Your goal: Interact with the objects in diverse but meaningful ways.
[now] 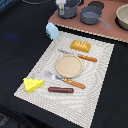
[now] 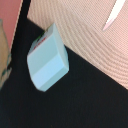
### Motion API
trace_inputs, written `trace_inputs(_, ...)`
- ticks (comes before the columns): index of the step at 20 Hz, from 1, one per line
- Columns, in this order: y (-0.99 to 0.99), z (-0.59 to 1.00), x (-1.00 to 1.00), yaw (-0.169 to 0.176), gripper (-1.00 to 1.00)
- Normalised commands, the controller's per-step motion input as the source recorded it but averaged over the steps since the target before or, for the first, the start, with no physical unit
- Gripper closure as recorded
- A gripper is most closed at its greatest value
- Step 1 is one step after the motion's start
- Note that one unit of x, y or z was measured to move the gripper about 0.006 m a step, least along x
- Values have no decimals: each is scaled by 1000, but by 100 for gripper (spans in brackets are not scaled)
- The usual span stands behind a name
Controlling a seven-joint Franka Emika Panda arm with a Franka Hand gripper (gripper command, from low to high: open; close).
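Only a small piece of the robot shows at the far edge of the exterior view: a pale grey-white, blocky gripper body (image 1: 61, 6) with darker grey shading; details too blurred.

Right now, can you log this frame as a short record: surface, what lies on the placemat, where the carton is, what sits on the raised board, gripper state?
surface: dark table with a woven placemat
on placemat: cheese wedge, sausage, ridged orange block, round plate, fork, knife
carton: light blue carton, tipped over, off the placemat's far corner
raised board: brown board holding a grey pan
gripper: not clearly visible
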Motion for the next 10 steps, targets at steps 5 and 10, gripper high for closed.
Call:
trace_inputs(5, 0, 138, 1000, -3, -100)
trace_inputs(10, -9, 89, 1000, -26, -100)
